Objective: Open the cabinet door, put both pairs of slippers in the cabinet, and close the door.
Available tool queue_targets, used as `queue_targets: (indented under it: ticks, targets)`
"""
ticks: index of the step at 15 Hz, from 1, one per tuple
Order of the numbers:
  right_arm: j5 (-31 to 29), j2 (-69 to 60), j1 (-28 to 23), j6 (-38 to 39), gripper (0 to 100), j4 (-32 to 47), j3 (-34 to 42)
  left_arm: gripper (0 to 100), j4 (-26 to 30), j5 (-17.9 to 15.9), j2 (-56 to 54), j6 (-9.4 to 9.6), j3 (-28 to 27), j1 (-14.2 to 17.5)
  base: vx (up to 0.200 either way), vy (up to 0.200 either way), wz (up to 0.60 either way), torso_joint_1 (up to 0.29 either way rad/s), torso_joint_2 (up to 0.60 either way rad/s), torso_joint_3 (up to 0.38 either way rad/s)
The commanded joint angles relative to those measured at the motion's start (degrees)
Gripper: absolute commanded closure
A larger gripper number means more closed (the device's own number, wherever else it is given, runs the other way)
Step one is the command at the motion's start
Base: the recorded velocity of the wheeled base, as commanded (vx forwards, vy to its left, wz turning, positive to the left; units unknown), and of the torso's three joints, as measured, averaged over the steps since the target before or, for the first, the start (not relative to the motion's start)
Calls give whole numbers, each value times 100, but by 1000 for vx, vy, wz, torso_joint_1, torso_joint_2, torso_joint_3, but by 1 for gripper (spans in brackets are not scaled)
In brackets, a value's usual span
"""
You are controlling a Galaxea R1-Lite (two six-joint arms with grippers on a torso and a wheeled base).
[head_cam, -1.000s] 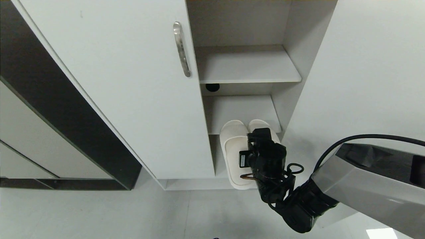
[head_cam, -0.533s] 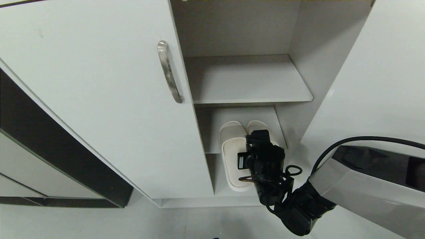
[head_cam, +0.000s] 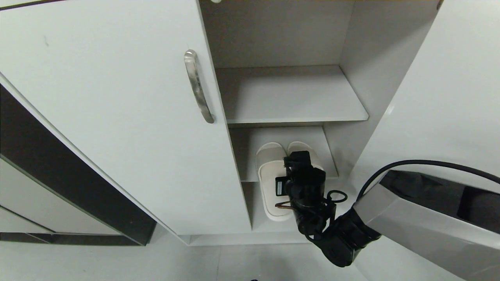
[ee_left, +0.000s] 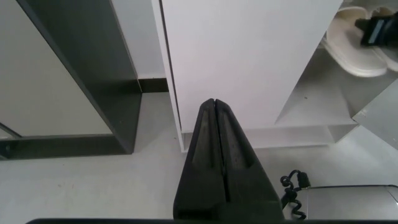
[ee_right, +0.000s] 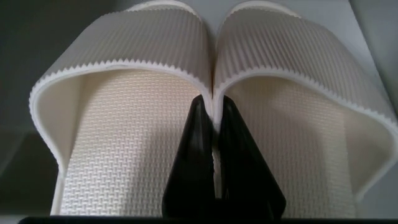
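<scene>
A pair of white slippers (head_cam: 268,183) hangs side by side in my right gripper (head_cam: 297,160), low in the cabinet's open right half. Their toes lie over the lower shelf (head_cam: 273,136) and their heels over the bottom board. In the right wrist view the gripper (ee_right: 212,104) is shut on the slippers' (ee_right: 137,130) two touching inner edges. I cannot tell whether the soles rest on anything. My left gripper (ee_left: 214,104) is shut on nothing, low in front of the closed left door (ee_left: 242,56), with the slippers (ee_left: 348,46) farther off.
The closed left door (head_cam: 117,117) carries a metal handle (head_cam: 198,86). The open right door (head_cam: 441,97) stands out to the right of the opening. The upper shelf (head_cam: 289,97) is bare. A dark panel (head_cam: 58,156) runs along the left wall.
The head camera has shifted, so the cabinet looks nearer. My right arm has carried the slippers a little deeper into the cabinet, heels now behind the base's front edge.
</scene>
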Motion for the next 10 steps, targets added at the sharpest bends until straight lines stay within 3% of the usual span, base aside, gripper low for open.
queue_targets:
  ticks: [1, 5, 10]
  targets:
    - [11, 289, -195, 2, 100, 395, -831, 100, -1, 11, 9, -12, 0, 8, 0, 0, 0, 0, 0, 0]
    - [11, 764, -520, 2, 100, 1222, -2123, 100, -1, 11, 9, -12, 0, -1, 0, 0, 0, 0, 0, 0]
    - [11, 1027, -643, 2, 100, 1600, -2747, 100, -1, 11, 0, -20, 0, -1, 0, 0, 0, 0, 0, 0]
